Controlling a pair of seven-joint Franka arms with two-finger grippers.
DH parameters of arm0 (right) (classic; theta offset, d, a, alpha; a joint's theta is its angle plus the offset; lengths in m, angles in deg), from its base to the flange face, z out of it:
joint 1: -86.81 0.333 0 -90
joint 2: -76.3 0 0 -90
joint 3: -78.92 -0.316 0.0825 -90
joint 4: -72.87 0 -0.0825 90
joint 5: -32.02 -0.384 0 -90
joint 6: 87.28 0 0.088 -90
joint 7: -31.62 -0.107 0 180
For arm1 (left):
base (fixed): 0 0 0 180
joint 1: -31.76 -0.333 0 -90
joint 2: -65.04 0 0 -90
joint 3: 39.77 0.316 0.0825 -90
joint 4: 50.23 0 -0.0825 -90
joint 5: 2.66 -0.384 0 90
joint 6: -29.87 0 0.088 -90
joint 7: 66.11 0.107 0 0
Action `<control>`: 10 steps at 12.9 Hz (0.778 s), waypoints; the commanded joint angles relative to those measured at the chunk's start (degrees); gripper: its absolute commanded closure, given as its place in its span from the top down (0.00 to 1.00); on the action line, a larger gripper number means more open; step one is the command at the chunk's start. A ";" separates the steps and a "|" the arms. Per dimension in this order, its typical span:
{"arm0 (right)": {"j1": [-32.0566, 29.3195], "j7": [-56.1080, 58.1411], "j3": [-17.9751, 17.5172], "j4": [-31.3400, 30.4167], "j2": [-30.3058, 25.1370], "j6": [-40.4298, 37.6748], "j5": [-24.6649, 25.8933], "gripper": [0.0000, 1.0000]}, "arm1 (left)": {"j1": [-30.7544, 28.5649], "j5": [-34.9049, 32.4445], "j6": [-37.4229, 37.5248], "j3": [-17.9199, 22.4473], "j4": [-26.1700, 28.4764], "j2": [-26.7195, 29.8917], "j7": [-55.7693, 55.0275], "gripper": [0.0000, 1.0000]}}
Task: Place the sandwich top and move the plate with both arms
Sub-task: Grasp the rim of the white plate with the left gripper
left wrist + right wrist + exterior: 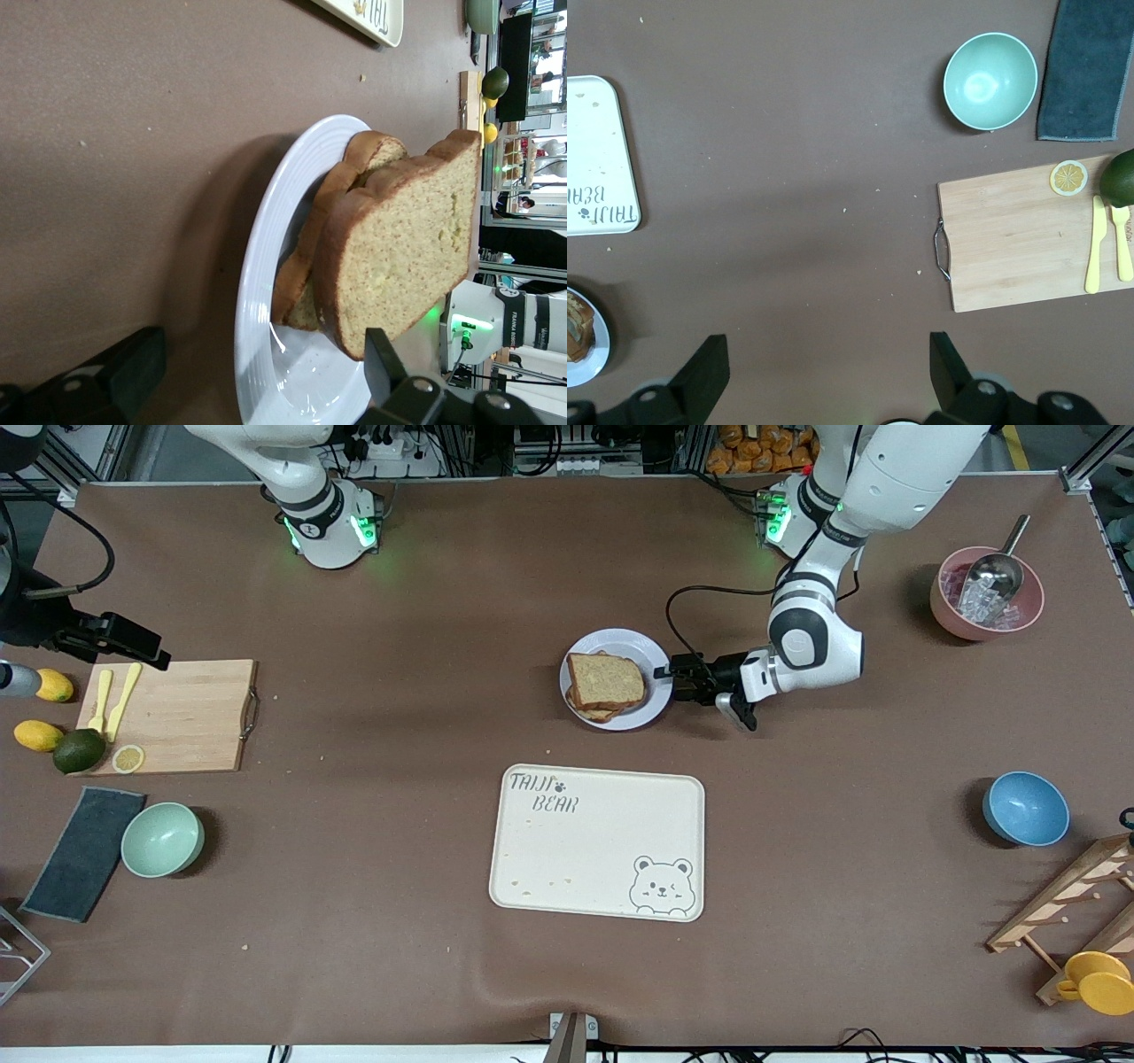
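The sandwich top (607,680), a light-brown slice with a darker crust, lies tilted on another slice on the plate (620,638) in the middle of the table. In the left wrist view the sandwich top (407,248) leans over the plate (266,266). My left gripper (675,677) is open at table height, its jaws straddling the plate's rim toward the left arm's end. From the wrist, the left gripper (263,359) has one finger under the rim's level and one above. My right gripper (830,354) hangs open high over bare table, holding nothing.
A cream bear-print tray (598,841) lies nearer the front camera than the plate. A cutting board (177,713), green bowl (162,839) and dark cloth (84,852) sit toward the right arm's end. A blue bowl (1025,808), pink bowl (986,593) and wooden rack (1072,903) sit toward the left arm's.
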 commanded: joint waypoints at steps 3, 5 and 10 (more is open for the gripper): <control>-0.18 -0.91 -0.35 0.19 0.23 -0.33 0.37 1.00 | -0.02 1.86 -1.06 -1.73 1.64 0.69 1.69 1.00; 0.00 -0.91 -0.35 0.19 0.23 -0.33 0.29 1.00 | -0.37 1.95 -0.98 -2.35 2.17 1.75 1.34 1.00; -0.09 -0.91 -0.35 0.19 0.50 -0.33 0.37 1.00 | -0.38 3.62 -0.98 -3.32 2.35 1.75 1.34 0.89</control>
